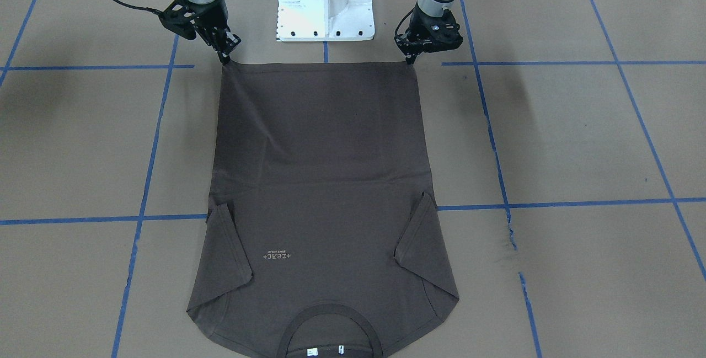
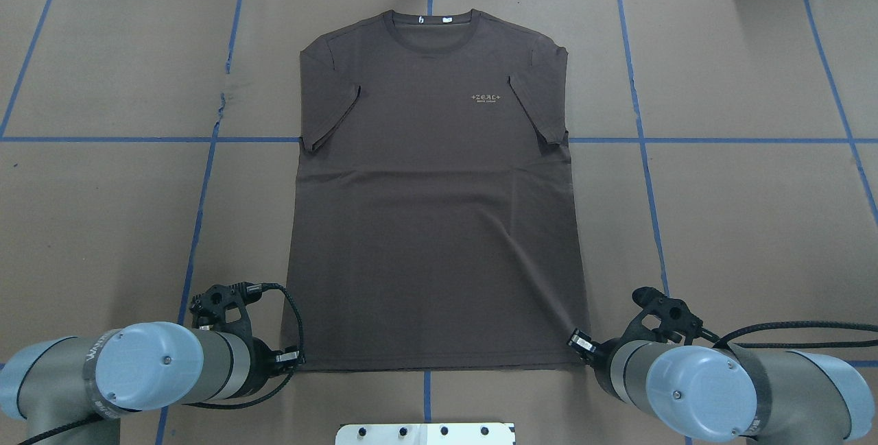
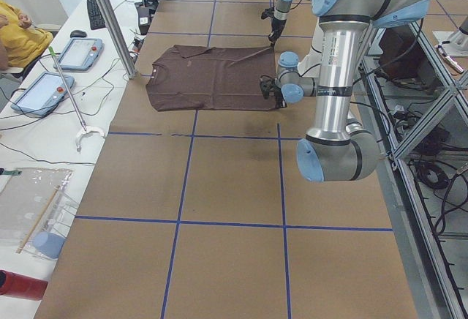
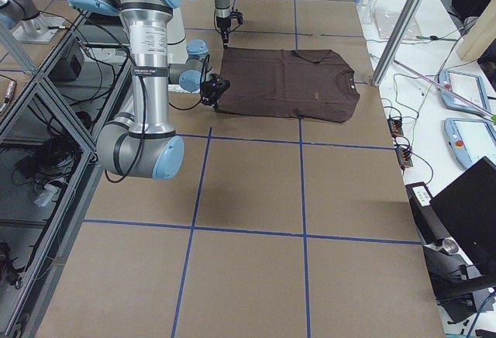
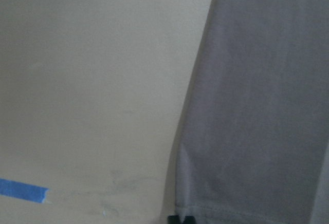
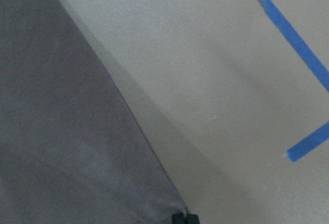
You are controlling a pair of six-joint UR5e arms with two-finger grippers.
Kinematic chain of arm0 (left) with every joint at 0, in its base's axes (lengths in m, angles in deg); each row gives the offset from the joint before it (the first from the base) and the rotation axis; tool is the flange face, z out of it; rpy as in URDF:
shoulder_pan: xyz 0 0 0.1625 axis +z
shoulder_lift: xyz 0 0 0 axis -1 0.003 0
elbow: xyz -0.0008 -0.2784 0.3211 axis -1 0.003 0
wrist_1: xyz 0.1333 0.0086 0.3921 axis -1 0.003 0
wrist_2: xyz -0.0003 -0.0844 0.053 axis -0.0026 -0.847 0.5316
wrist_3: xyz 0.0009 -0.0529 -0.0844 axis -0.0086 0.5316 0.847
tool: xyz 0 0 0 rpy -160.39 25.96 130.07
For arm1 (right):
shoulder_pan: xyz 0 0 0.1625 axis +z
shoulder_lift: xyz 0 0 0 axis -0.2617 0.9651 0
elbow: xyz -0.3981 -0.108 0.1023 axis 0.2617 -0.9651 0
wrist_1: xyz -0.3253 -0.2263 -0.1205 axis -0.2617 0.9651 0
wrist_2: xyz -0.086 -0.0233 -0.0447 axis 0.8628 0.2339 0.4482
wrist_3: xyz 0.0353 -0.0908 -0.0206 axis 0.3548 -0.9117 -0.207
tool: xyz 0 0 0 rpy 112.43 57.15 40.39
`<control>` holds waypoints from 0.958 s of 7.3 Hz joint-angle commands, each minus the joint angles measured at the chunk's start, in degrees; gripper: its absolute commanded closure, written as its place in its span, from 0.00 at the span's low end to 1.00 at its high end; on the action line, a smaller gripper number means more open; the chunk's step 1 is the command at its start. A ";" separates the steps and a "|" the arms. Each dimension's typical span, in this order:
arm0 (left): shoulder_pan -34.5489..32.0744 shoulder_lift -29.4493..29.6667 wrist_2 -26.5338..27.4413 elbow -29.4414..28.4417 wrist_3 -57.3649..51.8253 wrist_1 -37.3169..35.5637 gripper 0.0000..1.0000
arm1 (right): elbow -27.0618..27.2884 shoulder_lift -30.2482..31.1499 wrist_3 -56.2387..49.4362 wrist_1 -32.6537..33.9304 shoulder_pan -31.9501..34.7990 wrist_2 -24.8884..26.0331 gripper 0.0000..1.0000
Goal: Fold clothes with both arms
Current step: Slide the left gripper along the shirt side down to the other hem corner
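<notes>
The dark brown T-shirt (image 1: 322, 181) lies flat and face up on the brown paper table, with the collar (image 2: 431, 23) far from the robot, the hem near it and both sleeves folded in over the chest. My left gripper (image 1: 411, 60) is shut on the hem corner on the robot's left; it also shows in the overhead view (image 2: 296, 358) and in the left wrist view (image 5: 181, 219). My right gripper (image 1: 225, 59) is shut on the other hem corner, which also shows in the overhead view (image 2: 575, 342) and in the right wrist view (image 6: 184, 218). Both corners sit low at the table.
The white base block (image 1: 325, 5) stands between the arms, just behind the hem. Blue tape lines (image 1: 551, 63) cross the paper. A metal post (image 3: 110, 19) and side tables with tablets (image 3: 44, 88) stand beyond the collar end.
</notes>
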State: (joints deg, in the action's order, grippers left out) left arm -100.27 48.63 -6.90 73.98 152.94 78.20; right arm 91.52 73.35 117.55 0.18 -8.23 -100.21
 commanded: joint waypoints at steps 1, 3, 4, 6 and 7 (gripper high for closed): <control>-0.63 -2.06 -0.01 5.90 -0.02 -2.01 1.00 | 1.19 1.74 0.00 0.03 0.18 -0.10 1.00; -0.19 -2.78 -0.10 9.63 0.59 -5.11 1.00 | 2.25 3.69 0.00 0.11 0.09 -0.36 1.00; 0.07 -2.78 -0.10 9.81 0.59 -5.11 1.00 | 2.78 5.17 0.00 0.03 -0.17 -0.36 1.00; 0.07 -2.69 -0.10 10.33 1.29 -5.11 1.00 | 4.61 5.19 0.09 0.11 -1.04 -1.32 1.00; 0.07 -2.87 -0.10 11.47 1.38 -5.63 1.00 | 6.98 6.06 0.70 0.20 -1.83 -2.72 1.00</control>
State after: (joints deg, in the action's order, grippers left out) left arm -100.23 45.87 -7.00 84.39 154.02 72.99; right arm 96.06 78.65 117.75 0.29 -9.21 -101.55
